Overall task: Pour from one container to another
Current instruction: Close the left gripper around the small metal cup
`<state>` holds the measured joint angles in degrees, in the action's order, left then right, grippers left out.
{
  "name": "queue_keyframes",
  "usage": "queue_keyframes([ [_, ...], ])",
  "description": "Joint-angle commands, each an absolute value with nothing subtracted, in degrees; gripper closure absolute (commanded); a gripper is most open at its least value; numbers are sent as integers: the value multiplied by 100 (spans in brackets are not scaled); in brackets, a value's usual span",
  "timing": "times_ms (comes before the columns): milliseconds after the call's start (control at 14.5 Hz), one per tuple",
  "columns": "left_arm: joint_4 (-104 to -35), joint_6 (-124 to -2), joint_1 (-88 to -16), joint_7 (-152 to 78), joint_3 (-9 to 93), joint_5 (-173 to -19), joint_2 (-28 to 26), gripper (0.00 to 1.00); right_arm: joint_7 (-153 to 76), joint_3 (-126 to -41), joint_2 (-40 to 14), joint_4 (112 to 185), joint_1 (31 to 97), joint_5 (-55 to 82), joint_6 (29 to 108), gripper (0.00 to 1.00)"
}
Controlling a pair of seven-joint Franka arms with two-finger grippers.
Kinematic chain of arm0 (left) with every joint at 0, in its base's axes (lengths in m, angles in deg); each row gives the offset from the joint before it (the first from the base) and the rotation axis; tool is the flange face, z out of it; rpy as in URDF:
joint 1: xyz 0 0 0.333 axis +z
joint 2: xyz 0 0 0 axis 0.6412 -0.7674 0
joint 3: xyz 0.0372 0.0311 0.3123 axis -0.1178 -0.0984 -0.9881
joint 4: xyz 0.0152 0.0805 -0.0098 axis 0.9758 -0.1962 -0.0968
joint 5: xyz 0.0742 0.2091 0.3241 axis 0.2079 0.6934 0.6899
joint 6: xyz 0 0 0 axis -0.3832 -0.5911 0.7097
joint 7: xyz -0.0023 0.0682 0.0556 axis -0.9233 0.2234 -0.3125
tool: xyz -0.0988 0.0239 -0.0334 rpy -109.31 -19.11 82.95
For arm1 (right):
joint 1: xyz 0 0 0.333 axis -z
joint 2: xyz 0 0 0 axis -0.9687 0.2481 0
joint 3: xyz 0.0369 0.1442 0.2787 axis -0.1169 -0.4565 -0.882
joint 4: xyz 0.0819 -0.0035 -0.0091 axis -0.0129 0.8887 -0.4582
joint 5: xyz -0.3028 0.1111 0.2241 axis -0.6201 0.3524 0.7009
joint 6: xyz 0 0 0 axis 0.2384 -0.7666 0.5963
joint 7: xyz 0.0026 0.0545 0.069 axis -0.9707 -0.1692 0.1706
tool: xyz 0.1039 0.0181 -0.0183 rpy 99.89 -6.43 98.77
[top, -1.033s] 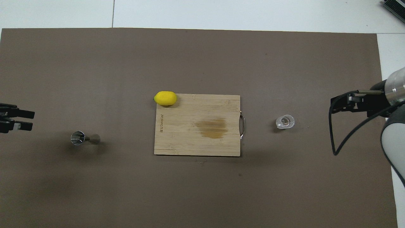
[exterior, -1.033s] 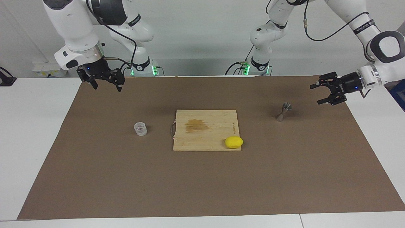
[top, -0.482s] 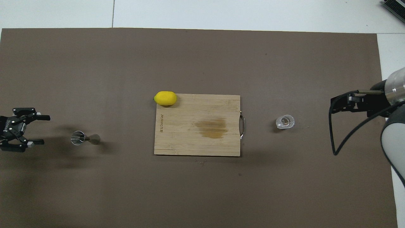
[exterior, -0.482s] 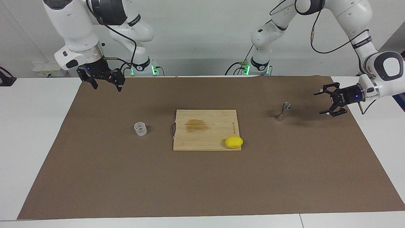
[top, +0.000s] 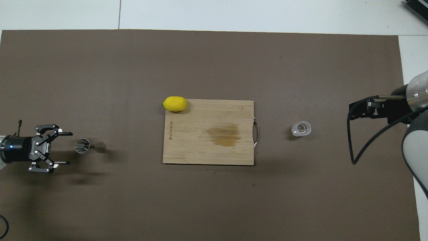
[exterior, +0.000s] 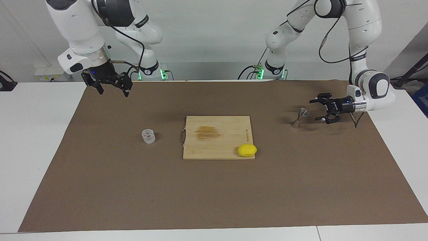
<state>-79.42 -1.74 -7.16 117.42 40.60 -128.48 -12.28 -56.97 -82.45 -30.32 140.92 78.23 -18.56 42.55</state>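
Brown mat covers the table; jigger (exterior: 300, 117) stands upright at right of the facing view, just beside the left gripper (exterior: 318, 109), jaws apart, level with it; cup (exterior: 148, 136) sits left of centre, well below the waiting right gripper (exterior: 113, 91), also apart.

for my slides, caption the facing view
Open left gripper beside the upright jigger; clear cup untouched; right gripper waits.
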Motion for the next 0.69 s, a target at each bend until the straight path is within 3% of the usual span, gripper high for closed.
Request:
queue_keyframes([
  [0, -8432, -101, -569, 12176, 4075, -13053, -1059, 0, -5757, -8276, -3049, 14049, 7880, -1868, 4179, 0],
  [620, -8565, -153, -718, 12185, 4075, -13316, -1024, 0, -7003, -8276, -3040, 14225, 7871, -1772, 4495, 2],
])
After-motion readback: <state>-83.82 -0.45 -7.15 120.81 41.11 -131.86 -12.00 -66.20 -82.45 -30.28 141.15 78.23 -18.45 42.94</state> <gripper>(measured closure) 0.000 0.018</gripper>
